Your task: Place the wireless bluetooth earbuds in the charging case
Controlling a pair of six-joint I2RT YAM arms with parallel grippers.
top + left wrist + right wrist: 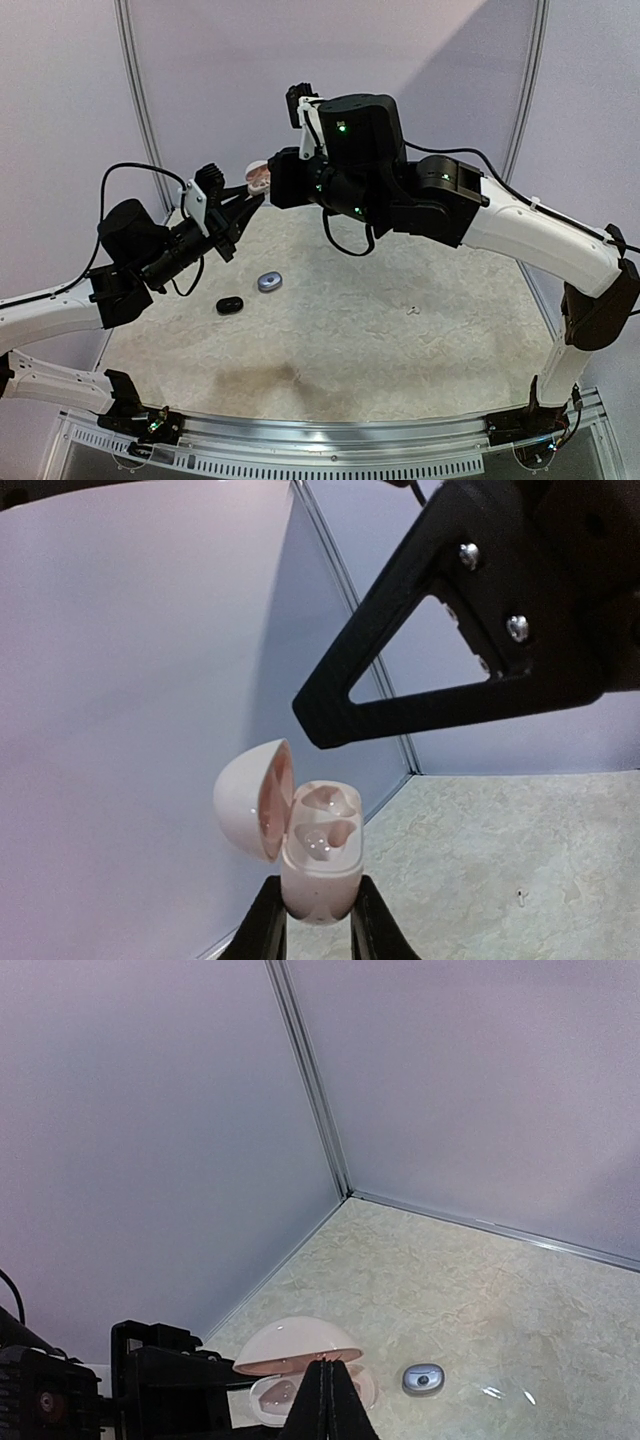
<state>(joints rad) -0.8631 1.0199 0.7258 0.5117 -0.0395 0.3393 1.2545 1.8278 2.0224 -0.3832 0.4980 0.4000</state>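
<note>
left gripper (pixel 318 925) is clamped on the bottom of the pink charging case (pixel 322 865), holding it up off the table (pixel 400 360) with the lid (pixel 250 795) swung open to one side. right gripper (pixel 326 1400) is pinched fully shut, tips together, and i see nothing between them. it hangs just above and beside the open case.

looking down my left wrist, both wells look filled with pale pink earbuds (pixel 328 802), though i can't swear they're pushed all the way home. so i reckon this step is seating them, then shutting the lid.

doing it well: keep the left grip firm and the case level so nothing tips out. bring the shut right tips down slowly and squarely onto one bud, a light press and no sideways shove, since the case is only held by its lower end and could twist. watch the lid too, because a knock from my right finger could flip it onto the tips.

down on the table sit a closed black case (pixel 229 305) and a grey case (pixel 269 282) close together, and well apart to the right a white speck (pixel 412 310), maybe a loose earbud, too small to tell.
</note>
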